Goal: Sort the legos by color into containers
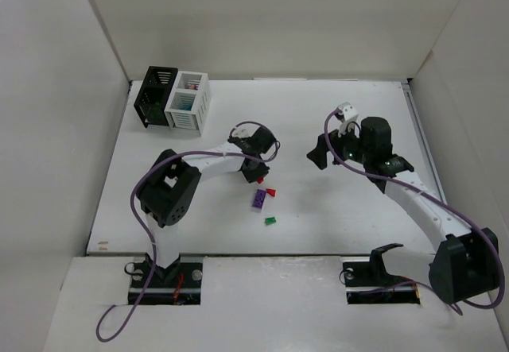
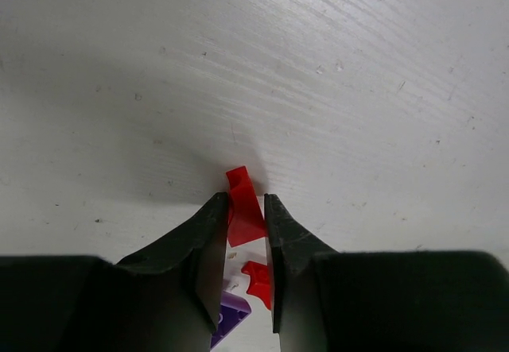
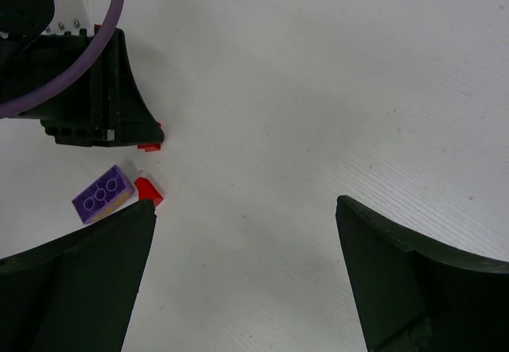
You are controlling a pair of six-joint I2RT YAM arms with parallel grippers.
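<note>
top view: the left gripper (image 1: 256, 171) is low over the table (image 1: 358, 233) near its middle, right at the loose pieces. it is far nearer them than the right gripper (image 1: 324, 149), which hangs off to the side. the black bin (image 1: 155, 96) and white bin (image 1: 189, 100) stand touching at the far left corner, well apart from the left gripper.

left wrist: its fingers (image 2: 208, 241) are pinched shut on a red wedge (image 2: 242, 205), whose long axis runs forward out of the jaws. a second red piece (image 2: 257, 280) and a purple brick (image 2: 229, 319) lie just behind.

right wrist: the fingers (image 3: 398, 272) gape wide, holding nothing.
</note>
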